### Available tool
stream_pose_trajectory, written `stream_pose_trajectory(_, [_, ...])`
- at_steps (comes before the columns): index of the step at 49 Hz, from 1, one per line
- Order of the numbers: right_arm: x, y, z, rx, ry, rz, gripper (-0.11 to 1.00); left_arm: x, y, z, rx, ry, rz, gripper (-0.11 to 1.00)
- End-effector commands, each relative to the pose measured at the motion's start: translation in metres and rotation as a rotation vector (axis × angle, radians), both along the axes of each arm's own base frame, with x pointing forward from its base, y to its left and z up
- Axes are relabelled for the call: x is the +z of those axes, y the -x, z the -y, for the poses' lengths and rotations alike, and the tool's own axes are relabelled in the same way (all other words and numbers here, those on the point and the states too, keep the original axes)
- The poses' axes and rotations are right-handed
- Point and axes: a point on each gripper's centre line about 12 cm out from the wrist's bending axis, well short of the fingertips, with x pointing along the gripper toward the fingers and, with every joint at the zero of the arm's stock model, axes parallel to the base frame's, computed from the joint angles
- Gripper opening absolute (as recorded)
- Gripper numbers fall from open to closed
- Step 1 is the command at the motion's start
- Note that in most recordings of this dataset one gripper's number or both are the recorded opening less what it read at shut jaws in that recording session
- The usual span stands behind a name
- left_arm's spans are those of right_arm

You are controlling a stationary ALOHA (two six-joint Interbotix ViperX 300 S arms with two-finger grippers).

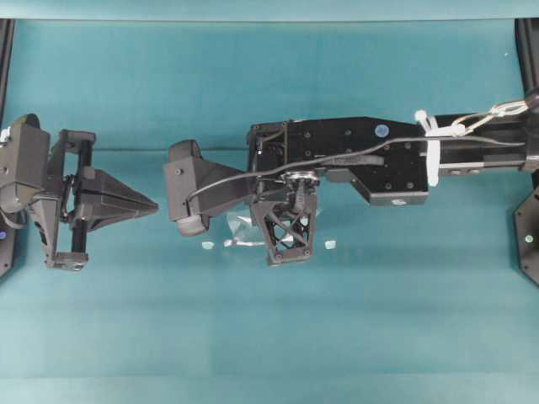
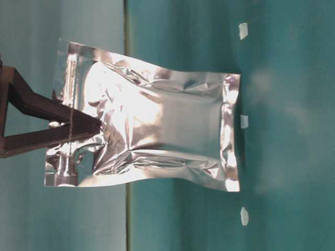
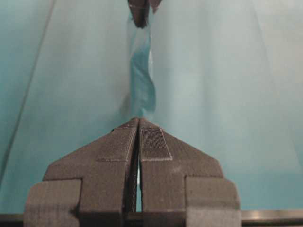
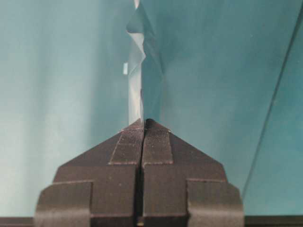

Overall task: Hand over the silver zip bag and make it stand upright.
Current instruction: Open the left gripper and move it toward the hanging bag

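The silver zip bag (image 2: 167, 130) is a crinkly foil pouch held on edge over the teal table. Its lower sealed edge is at or just above the surface. My right gripper (image 2: 97, 125) comes down from above and is shut on the bag's upper part near the zip strip. In the right wrist view the bag (image 4: 139, 71) runs edge-on out of the closed right gripper (image 4: 144, 122). From overhead only a sliver of the bag (image 1: 238, 227) shows beside the right gripper (image 1: 290, 231). My left gripper (image 1: 156, 204) is shut and empty, left of the bag and apart from it. The left wrist view has the bag (image 3: 141, 80) edge-on beyond the left gripper (image 3: 138, 120).
Small white scraps (image 1: 207, 245) (image 1: 330, 244) lie on the teal table (image 1: 269, 337) by the bag's foot. The table-level view has them (image 2: 244, 121) in a row. The right arm (image 1: 379, 156) stretches in from the right. Black frame posts (image 1: 526, 50) stand at the far corners.
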Motion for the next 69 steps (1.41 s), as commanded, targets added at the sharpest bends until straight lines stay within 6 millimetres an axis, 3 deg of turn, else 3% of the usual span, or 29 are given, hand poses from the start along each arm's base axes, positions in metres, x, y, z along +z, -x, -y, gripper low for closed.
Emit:
stream_pose_trajectory(1, [0.009,-0.001,-0.004,0.026,0.006,0.021,-0.05,0.004,-0.002,0.0,0.001,0.0,0.017,-0.08])
stream_pose_trajectory(21, [0.0,0.001,-0.006,0.034,0.007,-0.009,-0.05,0.003,-0.003,0.0,-0.001,0.0,0.015,-0.05])
stream_pose_trajectory(29, [-0.002,0.002,-0.006,0.031,0.006,-0.011,-0.05,0.001,-0.006,0.0,0.0,0.002,0.012,0.04])
stream_pose_trajectory(34, [-0.002,0.002,-0.007,0.031,0.006,-0.011,-0.05,0.0,-0.007,0.0,-0.001,0.002,0.028,0.18])
stream_pose_trajectory(44, [-0.003,0.003,-0.008,0.029,0.005,-0.014,-0.05,-0.019,-0.017,0.0,0.018,0.057,-0.017,0.78])
stream_pose_trajectory(49, [-0.005,0.003,-0.009,0.029,0.005,-0.017,-0.05,-0.034,-0.023,0.001,0.029,0.099,-0.035,0.96])
stream_pose_trajectory(55, [-0.005,0.002,-0.009,0.029,0.005,-0.009,-0.05,-0.048,-0.031,0.003,0.021,0.107,0.001,0.9])
stream_pose_trajectory(69, [-0.004,0.001,-0.008,0.028,0.005,0.003,-0.05,-0.083,-0.061,0.003,0.018,0.119,0.036,0.92])
